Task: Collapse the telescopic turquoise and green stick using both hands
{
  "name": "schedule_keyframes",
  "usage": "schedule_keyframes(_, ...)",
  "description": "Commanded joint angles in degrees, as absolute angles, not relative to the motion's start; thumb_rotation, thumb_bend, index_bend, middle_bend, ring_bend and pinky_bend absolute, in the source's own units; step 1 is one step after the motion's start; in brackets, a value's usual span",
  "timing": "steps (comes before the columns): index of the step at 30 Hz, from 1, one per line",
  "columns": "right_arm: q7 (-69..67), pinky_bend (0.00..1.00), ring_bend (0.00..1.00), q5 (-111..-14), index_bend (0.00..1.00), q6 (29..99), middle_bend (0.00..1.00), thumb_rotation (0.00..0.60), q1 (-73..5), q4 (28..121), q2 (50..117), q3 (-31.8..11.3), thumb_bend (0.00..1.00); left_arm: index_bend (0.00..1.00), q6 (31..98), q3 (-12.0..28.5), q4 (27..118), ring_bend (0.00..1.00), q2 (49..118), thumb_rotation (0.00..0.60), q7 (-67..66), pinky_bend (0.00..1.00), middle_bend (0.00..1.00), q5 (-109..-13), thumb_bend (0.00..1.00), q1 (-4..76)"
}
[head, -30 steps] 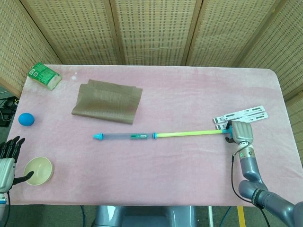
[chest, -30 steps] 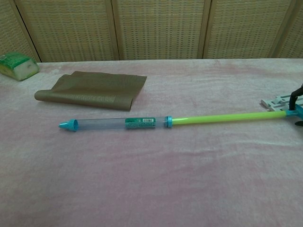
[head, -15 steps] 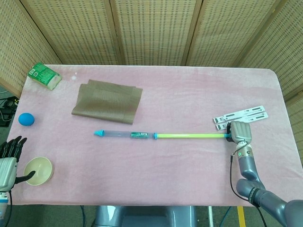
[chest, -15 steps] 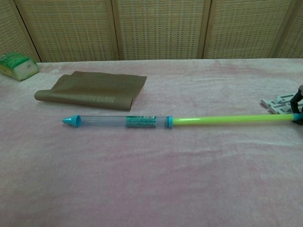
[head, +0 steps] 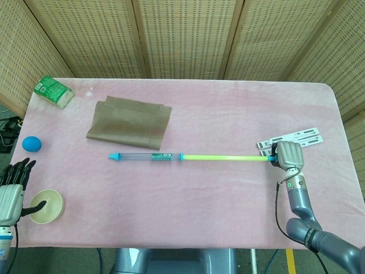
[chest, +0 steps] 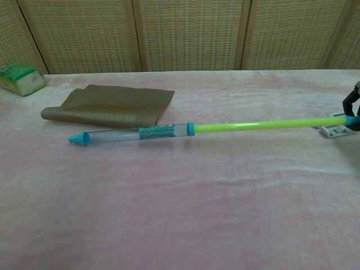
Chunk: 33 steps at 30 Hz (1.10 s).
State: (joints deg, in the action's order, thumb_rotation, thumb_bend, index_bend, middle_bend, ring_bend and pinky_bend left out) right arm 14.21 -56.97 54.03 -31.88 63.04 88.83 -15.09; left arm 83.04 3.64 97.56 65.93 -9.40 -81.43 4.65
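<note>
One telescopic stick (head: 188,156) lay stretched across the middle of the pink tabletop (head: 217,108), a clear tube with a turquoise tip at one end and a thin green rod at the other. It was the only one of its kind there, and everything else sat around it. The right robot hand (head: 287,155) was clamped on the far end of the green rod, fingers curled over it (in the chest view only a dark sliver of that hand showed at the frame edge). Just behind that end of the stick lay two white slotted brackets (head: 290,141). Behind the clear tube, near but apart from it, lay one folded brown cloth (head: 129,122). Farther off past the turquoise tip stood one green packet (head: 53,92), at the back corner, one blue ball (head: 32,143) near the edge, and one cream bowl (head: 47,205) toward the front corner. The left robot hand (head: 12,188) hung off the tabletop well away from the stick, beside the bowl, holding nothing, its dark fingers apart.
</note>
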Motion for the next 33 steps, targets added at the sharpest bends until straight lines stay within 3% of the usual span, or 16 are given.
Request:
schedule_keyframes(1, 14.9, 0.71, 1.0, -57.5, 0.82, 56.1, 1.0, 0.6, -31.0, 67.7, 85.8, -15.5, 0.6, 0.0, 82.3, 5.9, 100.7, 0.0, 63.3, 0.6, -11.0, 0.0, 0.0, -81.0, 0.09, 6.6)
schedule_keyframes(4, 14.8, 0.71, 1.0, -57.5, 0.82, 56.6, 1.0, 0.6, -30.5, 70.6, 84.0, -15.6, 0.6, 0.03, 79.8, 8.3, 103.7, 0.03, 60.7, 0.6, -10.7, 0.03, 0.02, -78.9, 0.11, 9.0)
schedule_keyframes(6, 14.9, 0.71, 1.0, -57.4, 0.82, 56.7, 1.0, 0.6, -30.3, 72.0, 83.1, -15.6, 0.6, 0.1, 77.6, 9.5, 104.9, 0.17, 59.4, 0.6, -10.8, 0.17, 0.16, -76.7, 0.16, 10.3)
schedule_keyframes(8, 15.0, 0.71, 1.0, -57.3, 0.82, 56.9, 1.0, 0.6, -30.2, 73.1, 82.3, -15.7, 0.6, 0.16, 75.8, 10.8, 105.7, 0.38, 58.7, 0.6, -11.3, 0.36, 0.41, -74.1, 0.21, 11.6)
schedule_keyframes(10, 15.0, 0.72, 1.0, -57.2, 0.82, 57.1, 1.0, 0.6, -30.1, 74.4, 81.4, -15.8, 0.6, 0.2, 73.9, 12.2, 106.0, 0.5, 58.7, 0.6, -12.1, 0.46, 0.56, -71.2, 0.21, 13.3)
schedule_keyframes(16, 15.5, 0.72, 1.0, -56.4, 0.82, 57.5, 1.0, 0.6, -29.8, 77.7, 78.7, -16.2, 0.6, 0.27, 65.7, 15.0, 105.6, 0.74, 58.8, 0.6, -17.3, 0.66, 0.85, -61.0, 0.23, 19.5)
schedule_keyframes(24, 16.7, 0.72, 1.0, -55.0, 0.83, 58.2, 1.0, 0.6, -30.0, 81.1, 76.7, -16.5, 0.6, 0.29, 55.8, 16.7, 105.2, 0.8, 59.3, 0.6, -24.1, 0.72, 0.91, -44.8, 0.23, 28.7)
schedule_keyframes(33, 17.7, 0.72, 1.0, -53.9, 0.83, 58.5, 1.0, 0.6, -30.4, 83.6, 75.7, -16.0, 0.6, 0.29, 54.0, 15.9, 103.7, 0.8, 63.5, 0.6, -30.8, 0.72, 0.91, -35.5, 0.23, 37.1)
